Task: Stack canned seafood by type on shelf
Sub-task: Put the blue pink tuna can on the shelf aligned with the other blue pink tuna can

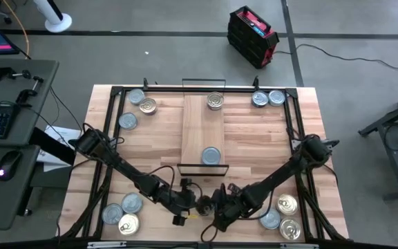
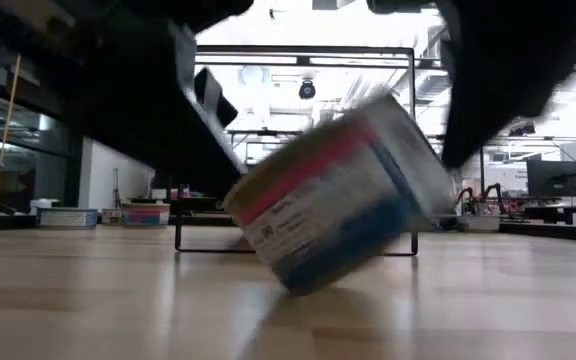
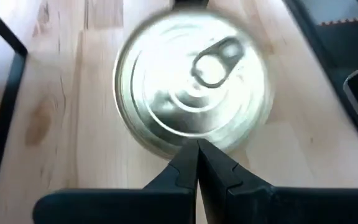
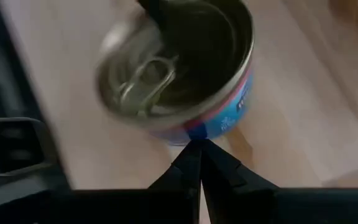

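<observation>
A flat round tin [image 1: 203, 205] with a silver ring-pull lid and a red-and-blue label stands tilted near the table's near edge, between my two grippers. My left gripper [image 1: 193, 204] is shut at its left side and my right gripper [image 1: 216, 207] is shut at its right side. In the low view the tin [image 2: 338, 195] leans on one bottom edge. The light-wood shelf [image 1: 202, 128] lies farther off, mid-table. It carries a silver-gold tin [image 1: 215, 101] at its far end and a pale blue-grey tin [image 1: 211, 155] at its near end. My left gripper touches the tin with its shut fingertips [image 3: 194, 155] at the lid's rim [image 3: 188, 138], coming from the table's left. My right gripper sets its shut fingertips [image 4: 197, 155] against the label wall [image 4: 194, 132], low on the tin's side, from the table's right. The tin stands tilted, with only its lower edge [image 2: 303, 285] on the table.
Other tins lie in groups: far left [image 1: 136, 97], far right [image 1: 259, 99], near left [image 1: 132, 203] and near right [image 1: 287, 204]. A black frame [image 1: 113, 124] runs round the table. The shelf's wire end frame [image 2: 178, 238] shows behind the tilted tin.
</observation>
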Motion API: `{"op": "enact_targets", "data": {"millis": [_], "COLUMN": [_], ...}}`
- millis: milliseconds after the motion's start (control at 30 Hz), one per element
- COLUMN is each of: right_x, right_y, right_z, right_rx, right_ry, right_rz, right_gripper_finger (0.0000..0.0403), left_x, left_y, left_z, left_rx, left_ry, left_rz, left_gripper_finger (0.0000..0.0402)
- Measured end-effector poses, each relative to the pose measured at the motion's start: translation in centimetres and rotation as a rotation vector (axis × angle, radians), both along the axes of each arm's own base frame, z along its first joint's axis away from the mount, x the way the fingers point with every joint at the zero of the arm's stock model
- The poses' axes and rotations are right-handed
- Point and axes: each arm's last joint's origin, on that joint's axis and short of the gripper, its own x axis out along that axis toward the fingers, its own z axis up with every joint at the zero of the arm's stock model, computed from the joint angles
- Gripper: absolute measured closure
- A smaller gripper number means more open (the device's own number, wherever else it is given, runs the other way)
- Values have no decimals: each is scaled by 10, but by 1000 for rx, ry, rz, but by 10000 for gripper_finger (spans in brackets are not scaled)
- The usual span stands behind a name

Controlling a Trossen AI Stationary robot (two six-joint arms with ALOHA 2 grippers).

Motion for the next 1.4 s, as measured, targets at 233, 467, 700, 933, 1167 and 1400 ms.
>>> {"op": "enact_targets", "data": {"millis": [233, 467, 700, 933, 1167, 1400], "right_x": [11, 12, 12, 11, 1, -5], "right_y": [2, -3, -9, -5, 3, 9], "right_z": [29, 49, 67, 79, 84, 85], "right_rx": [-46, -136, -210, -254, -286, -307], "right_ry": [-79, -47, -21, -49, -27, -29], "right_rz": [73, 140, 193, 219, 242, 241], "right_gripper_finger": [403, 403, 403, 403, 403, 403], "left_x": [-7, -18, -22, -11, 4, 11], "left_y": [-2, -5, -8, 1, 7, 9], "left_z": [-8, -10, -6, -1, 8, 20], "left_rx": [7, -7, 11, 53, -35, -3], "left_ry": [69, 152, 111, -21, -126, -204], "left_rz": [15, 84, 156, 268, 304, 235], "left_gripper_finger": [402, 401, 401, 401, 402, 401]}}
